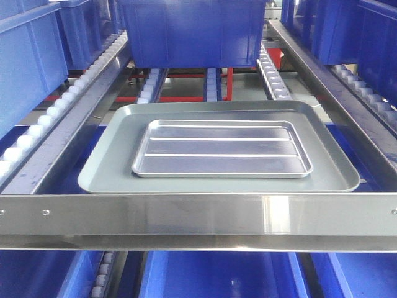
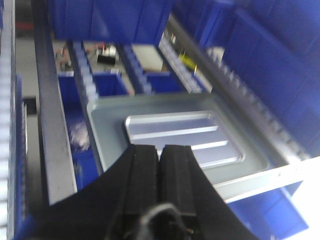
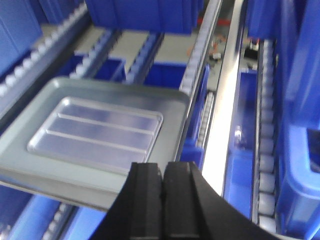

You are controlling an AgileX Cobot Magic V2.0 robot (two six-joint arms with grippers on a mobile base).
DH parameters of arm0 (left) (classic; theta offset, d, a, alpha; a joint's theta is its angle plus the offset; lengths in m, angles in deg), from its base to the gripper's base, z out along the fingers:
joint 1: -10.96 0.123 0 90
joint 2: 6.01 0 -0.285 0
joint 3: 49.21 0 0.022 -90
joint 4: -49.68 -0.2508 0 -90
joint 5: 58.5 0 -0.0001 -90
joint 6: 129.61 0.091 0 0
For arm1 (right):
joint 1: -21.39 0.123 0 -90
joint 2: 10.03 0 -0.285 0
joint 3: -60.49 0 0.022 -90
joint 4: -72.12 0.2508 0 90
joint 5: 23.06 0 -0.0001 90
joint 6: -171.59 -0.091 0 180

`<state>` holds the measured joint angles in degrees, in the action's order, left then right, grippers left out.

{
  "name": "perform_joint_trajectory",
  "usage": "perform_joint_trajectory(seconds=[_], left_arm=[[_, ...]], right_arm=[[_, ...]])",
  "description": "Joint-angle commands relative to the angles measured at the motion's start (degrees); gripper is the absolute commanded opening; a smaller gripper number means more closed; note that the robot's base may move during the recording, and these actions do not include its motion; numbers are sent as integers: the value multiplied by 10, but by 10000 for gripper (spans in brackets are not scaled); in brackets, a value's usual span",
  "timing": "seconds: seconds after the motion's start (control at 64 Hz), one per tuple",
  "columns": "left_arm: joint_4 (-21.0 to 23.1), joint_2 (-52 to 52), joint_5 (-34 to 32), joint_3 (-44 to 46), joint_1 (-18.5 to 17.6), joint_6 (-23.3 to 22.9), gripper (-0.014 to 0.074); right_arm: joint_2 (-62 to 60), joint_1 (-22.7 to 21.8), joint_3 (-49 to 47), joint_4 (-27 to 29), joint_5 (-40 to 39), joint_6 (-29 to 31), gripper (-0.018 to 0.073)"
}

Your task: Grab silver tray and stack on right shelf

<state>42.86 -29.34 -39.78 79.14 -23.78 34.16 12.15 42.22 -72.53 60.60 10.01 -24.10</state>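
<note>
While the silver tray (image 1: 222, 148) is lying inside the grey tray (image 1: 105, 167), looking light, stiff and slippery, its near rolled rim is offering the best hold; both grippers' jaws are pressed together.

Silver tray (image 1: 222, 148) lies inside larger tray (image 1: 105, 167), roughly centred. Larger tray sits on shelf (image 1: 198, 220) rollers, just behind front bar, btwn L roller rail (image 1: 62, 102) and R rail (image 1: 273, 77). Bin (image 1: 189, 31) behind trays, further up the rack. More bins (image 1: 217, 276) on level below, under front bar.
</note>
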Motion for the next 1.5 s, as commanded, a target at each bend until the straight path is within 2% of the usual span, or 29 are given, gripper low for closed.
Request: perform_joint_trajectory(seconds=[0.0,0.156,0.766,0.859,0.953,1.031,1.156,1.234,1.312,1.422,1.484], left_arm=[[-3,41,-25,16,-2,0,-92],[-3,100,9,16,-2,0,-92],[-3,101,3,13,-2,0,-92],[46,101,5,5,1,11,-92],[53,103,-3,-6,37,93,-92],[85,105,-21,-28,105,146,-92],[151,105,-34,-78,230,198,-92],[165,107,-49,-110,279,227,-92],[165,123,-74,-148,299,227,-92],[165,172,-119,-209,299,227,-92],[165,169,-170,-245,297,227,-92]], right_arm=[[-30,-2,-15,-12,-39,7,66],[-62,-2,-15,-12,-41,7,66],[-62,-2,-15,-12,-40,7,66],[-62,-2,-15,-12,-40,7,66],[-62,-2,-15,-12,-40,7,66],[-62,-2,-15,-12,-40,7,66],[-62,-2,-15,-12,-40,7,66],[-62,-2,-15,-12,-40,7,66],[-62,-2,-15,-12,-40,7,66],[-62,-2,-15,-12,-40,7,66],[-62,-2,-15,-12,-39,7,66]])
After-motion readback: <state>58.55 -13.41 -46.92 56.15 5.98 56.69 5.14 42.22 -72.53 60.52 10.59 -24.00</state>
